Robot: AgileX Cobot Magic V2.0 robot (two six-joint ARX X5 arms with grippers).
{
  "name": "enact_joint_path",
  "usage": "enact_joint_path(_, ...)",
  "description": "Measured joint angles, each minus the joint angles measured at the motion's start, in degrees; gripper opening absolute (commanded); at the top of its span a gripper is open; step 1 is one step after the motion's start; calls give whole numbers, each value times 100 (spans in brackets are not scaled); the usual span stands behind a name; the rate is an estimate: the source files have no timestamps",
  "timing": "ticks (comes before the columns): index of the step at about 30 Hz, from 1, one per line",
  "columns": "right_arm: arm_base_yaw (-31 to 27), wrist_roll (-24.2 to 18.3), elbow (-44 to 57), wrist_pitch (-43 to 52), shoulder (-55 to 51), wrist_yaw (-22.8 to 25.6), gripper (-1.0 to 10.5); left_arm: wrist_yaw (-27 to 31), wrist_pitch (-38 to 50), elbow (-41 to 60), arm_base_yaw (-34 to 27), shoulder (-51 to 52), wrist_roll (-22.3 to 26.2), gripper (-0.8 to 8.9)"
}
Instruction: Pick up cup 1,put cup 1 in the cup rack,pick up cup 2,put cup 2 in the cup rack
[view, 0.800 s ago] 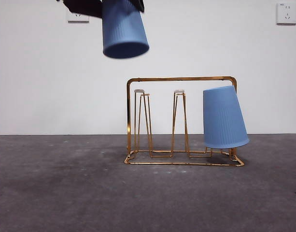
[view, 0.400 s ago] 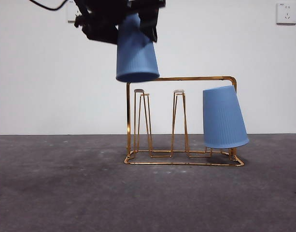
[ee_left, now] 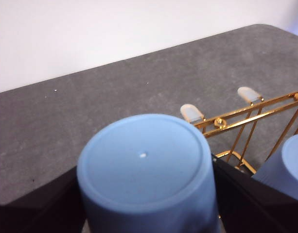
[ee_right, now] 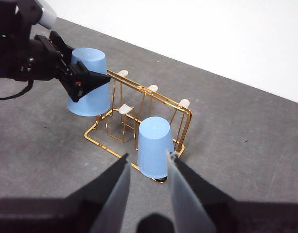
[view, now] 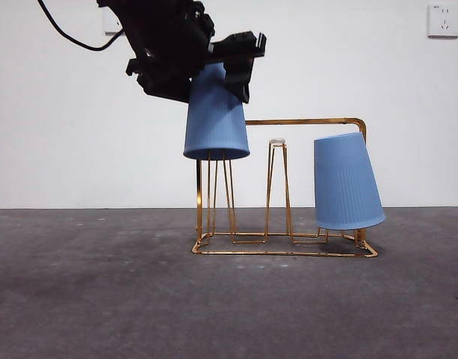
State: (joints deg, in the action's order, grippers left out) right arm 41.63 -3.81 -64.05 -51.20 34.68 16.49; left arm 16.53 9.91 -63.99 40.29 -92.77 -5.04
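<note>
My left gripper [view: 216, 66] is shut on a blue ribbed cup [view: 216, 116], held upside down with its rim lowered around the tops of the left pegs of the gold wire cup rack [view: 303, 121]. In the left wrist view the cup's base [ee_left: 144, 160] fills the space between my jaws, with the rack's frame [ee_left: 246, 114] beside it. A second blue cup [view: 347, 182] sits upside down and tilted on the rack's right end. My right gripper [ee_right: 148, 159] is open and empty, high above the table, looking down on the rack [ee_right: 153, 94] and both cups.
The rack's middle peg [view: 277, 142] stands bare between the two cups. The rack rests on a dark grey table [view: 101, 299] in front of a white wall with two sockets [view: 443, 20].
My left gripper has carried the cup down and to the right, from high at the left to over the rack's left pegs, which its rim now covers. The second cup has not moved.
</note>
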Motion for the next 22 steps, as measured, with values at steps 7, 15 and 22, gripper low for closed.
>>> enact_joint_path(7, 0, 0, 0, 0, 0, 0, 131, 101, -131, 0, 2, -136, -59, -7)
enact_joint_path(15, 0, 2, 0, 0, 0, 0, 131, 109, -339, 0, 2, -363, -166, -7)
enact_joint_path(22, 0, 2, 0, 2, 0, 0, 131, 107, -348, 0, 2, -555, -216, -8)
